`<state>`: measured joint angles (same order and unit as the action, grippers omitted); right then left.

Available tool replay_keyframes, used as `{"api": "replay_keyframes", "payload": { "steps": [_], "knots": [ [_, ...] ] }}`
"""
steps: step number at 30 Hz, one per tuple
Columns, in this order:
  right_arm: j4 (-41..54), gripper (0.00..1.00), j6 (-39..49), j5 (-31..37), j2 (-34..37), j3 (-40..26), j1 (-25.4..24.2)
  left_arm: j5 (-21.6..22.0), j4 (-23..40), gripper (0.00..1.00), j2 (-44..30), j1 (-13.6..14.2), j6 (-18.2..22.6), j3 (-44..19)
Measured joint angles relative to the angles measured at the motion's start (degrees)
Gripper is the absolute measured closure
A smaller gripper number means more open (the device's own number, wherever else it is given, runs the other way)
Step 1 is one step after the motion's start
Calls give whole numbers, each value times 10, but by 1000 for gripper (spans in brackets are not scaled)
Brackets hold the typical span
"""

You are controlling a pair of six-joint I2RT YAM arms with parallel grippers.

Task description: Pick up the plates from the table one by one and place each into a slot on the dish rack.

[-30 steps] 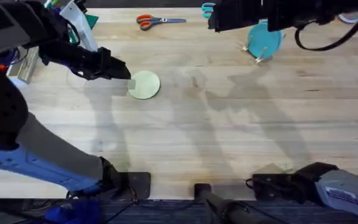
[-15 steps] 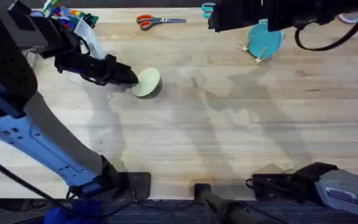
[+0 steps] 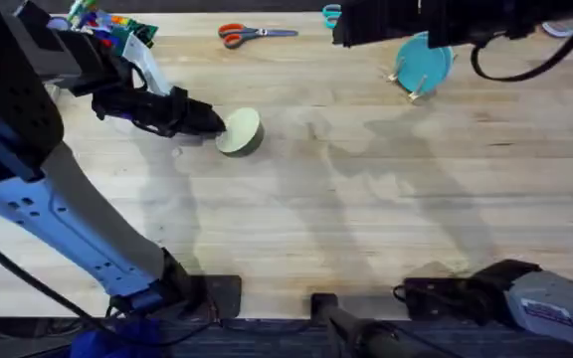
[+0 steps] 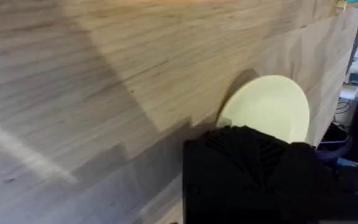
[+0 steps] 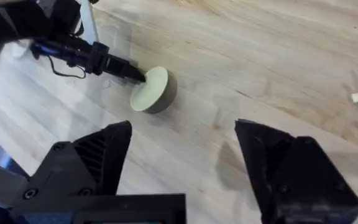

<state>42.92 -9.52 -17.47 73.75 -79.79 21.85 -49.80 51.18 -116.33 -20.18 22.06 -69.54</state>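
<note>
we see the pale yellow-cream plate (image 3: 239, 131) in the upper left-centre of the overhead frame, round and flat, tilted up off the table (image 3: 366, 219) with one edge raised and a shadow beneath it, the left gripper (image 3: 215, 123) clamped on its left rim. at the upper right stands the dish rack (image 3: 413, 82), its light wooden pegs holding a light blue plate (image 3: 426, 62) on edge. the table is light wood with long plank seams.

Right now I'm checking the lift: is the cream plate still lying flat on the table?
No: in the right wrist view the cream plate is tilted up on its edge, pinched by the left gripper, shadow beneath it.
</note>
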Motion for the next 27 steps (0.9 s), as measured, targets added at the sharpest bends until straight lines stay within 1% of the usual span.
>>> {"api": "replay_keyframes", "payload": {
  "steps": [4,10,14,21,27],
  "knots": [
    [0,7,-60,-2,13,0,0,0,0,958,0,0,0,0],
    [0,14,-146,-2,75,0,7,0,0,958,0,0,0,0],
    [0,9,-188,-2,113,0,26,0,0,958,0,0,0,0],
    [-2,9,-221,-4,165,0,65,0,-2,958,0,0,0,0],
    [-7,9,-282,-4,212,0,90,0,-2,959,0,0,0,0]
  ]
}}
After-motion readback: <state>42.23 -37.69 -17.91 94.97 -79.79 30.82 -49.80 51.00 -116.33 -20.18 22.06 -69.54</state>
